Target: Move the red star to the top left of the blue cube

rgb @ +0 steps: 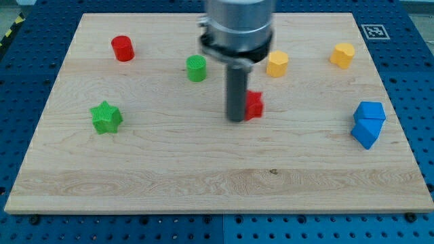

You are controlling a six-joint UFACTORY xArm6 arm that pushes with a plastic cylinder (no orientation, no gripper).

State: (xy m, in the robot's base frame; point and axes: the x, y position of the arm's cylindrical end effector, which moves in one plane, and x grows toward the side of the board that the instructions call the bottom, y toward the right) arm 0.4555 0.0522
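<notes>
The red star [254,105] lies near the board's middle, partly hidden behind my rod. My tip [236,119] rests on the board touching the star's left side. Two blue blocks sit at the view's right edge: an upper cube-like one [371,111] and a lower triangular one [365,131], touching each other. They are far to the right of the star and slightly lower.
A red cylinder [123,48] is at the upper left, a green cylinder [196,68] left of my rod, a green star [106,117] at the left. Two yellow blocks sit at the top, one [277,63] near the rod, one [342,55] farther right.
</notes>
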